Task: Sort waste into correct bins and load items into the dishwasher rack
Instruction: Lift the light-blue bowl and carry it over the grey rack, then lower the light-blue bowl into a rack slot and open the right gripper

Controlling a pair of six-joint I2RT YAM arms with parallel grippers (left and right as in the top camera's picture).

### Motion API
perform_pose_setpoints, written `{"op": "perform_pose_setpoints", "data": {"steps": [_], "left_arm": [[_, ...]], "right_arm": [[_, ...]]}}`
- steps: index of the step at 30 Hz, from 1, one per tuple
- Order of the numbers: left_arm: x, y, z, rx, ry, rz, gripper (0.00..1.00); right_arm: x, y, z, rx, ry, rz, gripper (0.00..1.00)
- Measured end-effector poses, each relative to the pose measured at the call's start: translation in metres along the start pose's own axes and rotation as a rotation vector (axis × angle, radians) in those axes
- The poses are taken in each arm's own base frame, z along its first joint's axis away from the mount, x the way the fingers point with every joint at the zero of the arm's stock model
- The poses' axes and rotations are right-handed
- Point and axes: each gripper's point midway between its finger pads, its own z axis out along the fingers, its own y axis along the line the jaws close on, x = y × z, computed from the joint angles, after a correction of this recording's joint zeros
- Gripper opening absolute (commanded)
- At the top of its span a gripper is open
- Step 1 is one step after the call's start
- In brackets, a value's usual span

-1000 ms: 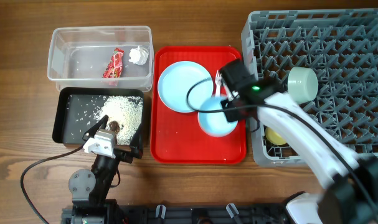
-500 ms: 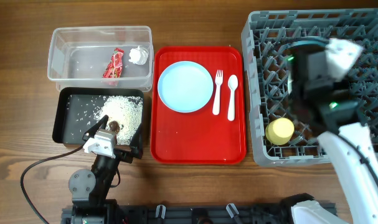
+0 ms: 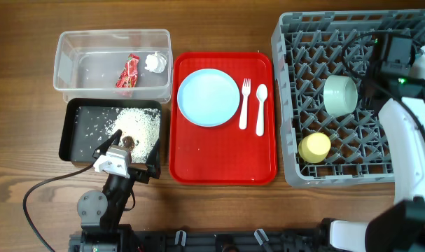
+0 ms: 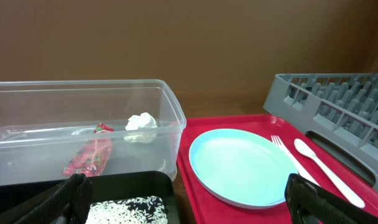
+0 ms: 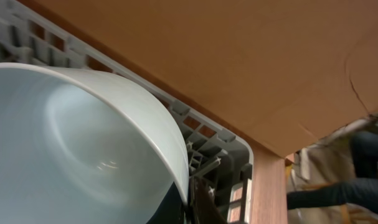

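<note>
The wrapper [image 3: 127,73] and tissue [image 3: 155,62] lie in the clear tub [image 3: 65,49], and the rice [image 3: 138,126] in the black tray [image 3: 75,150]. The left gripper [image 3: 131,149] hangs wide open at that tray's near edge. Plate [image 3: 208,97], fork [image 3: 245,103] and spoon [image 3: 260,108] lie on the red tray [image 3: 223,164]. The rack [image 3: 296,168] holds a green bowl [image 3: 340,94] and a yellow cup [image 3: 314,147]. Over its right side the right gripper [image 5: 185,208] seems clamped on a blue bowl [image 5: 83,143]. Loading is in hand; next, seat the bowl between pegs and let go.

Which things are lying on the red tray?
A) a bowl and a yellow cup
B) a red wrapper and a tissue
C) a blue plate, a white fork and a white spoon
C: the light-blue plate, the fork and the spoon lie on the red tray.
</note>
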Motion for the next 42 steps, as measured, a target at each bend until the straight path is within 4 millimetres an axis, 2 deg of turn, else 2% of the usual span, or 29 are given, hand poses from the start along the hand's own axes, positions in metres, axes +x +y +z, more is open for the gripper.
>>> {"op": "perform_pose_setpoints", "data": {"steps": [8,12,17,21,25,28,34,42], "left_arm": [[0.0,0.0,0.0,0.0,0.0,0.0,1.0],[0.0,0.0,0.0,0.0,0.0,0.0,1.0],[0.0,0.0,0.0,0.0,0.0,0.0,1.0],[0.0,0.0,0.0,0.0,0.0,0.0,1.0],[0.0,0.0,0.0,0.0,0.0,0.0,1.0],[0.0,0.0,0.0,0.0,0.0,0.0,1.0],[0.0,0.0,0.0,0.0,0.0,0.0,1.0],[0.0,0.0,0.0,0.0,0.0,0.0,1.0]], "right_arm": [[0.019,0.01,0.041,0.079,0.066,-0.142,0.04],[0.03,0.019,0.051,0.089,0.094,-0.21,0.05],[0.03,0.029,0.056,0.088,0.083,-0.247,0.04],[0.024,0.04,0.051,0.076,0.048,-0.286,0.04],[0.012,0.062,0.036,0.034,-0.018,-0.344,0.04],[0.004,0.071,0.03,0.036,-0.06,-0.403,0.04],[-0.015,0.059,0.027,0.148,-0.108,-0.467,0.04],[-0.013,0.054,0.027,0.186,-0.103,-0.527,0.04]]}}
